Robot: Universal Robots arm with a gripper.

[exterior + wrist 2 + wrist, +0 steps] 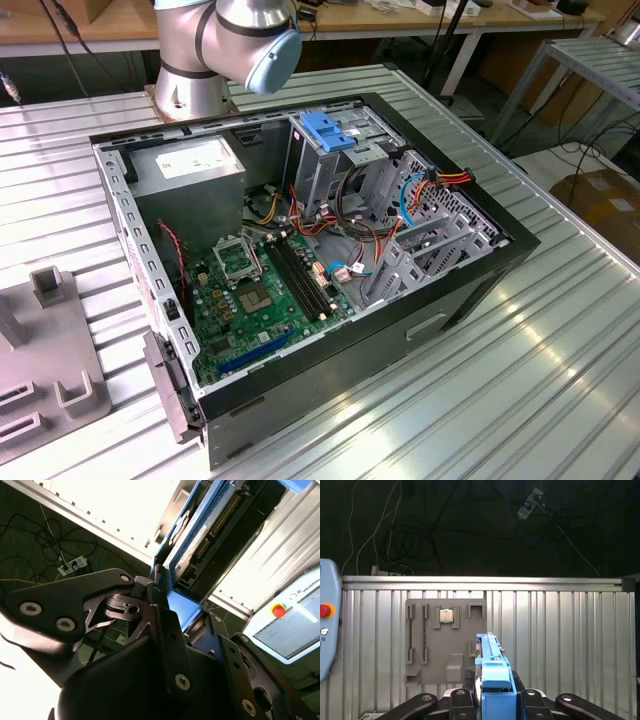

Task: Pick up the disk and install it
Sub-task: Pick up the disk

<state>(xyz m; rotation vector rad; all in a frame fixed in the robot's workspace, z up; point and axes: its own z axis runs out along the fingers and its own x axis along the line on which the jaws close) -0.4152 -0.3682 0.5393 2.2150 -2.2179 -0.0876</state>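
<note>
My hand (494,699) is clamped on the disk (492,666). In both wrist views its black metal fingers (159,611) pinch the bright blue plastic carrier frame from either side. I hold the disk edge-on in the air above the ribbed metal tabletop (560,645), clear of any bay. In the second wrist view the disk (207,527) shows its dark underside, a row of connector pins and the blue rim.

A flat grey fixture plate (445,652) lies on the tabletop near its edge. Its moulded slots and pockets are mostly bare, but one square pocket holds a small silver chip (446,615).

In the exterior view the black computer case (330,372) lies open in the middle of the tabletop (500,400). Inside it are a green motherboard (262,292), a grey boxy power supply (190,168), an upright perforated metal cage with a blue plastic top (330,130), and bundles of orange and red cables (440,180).
</note>
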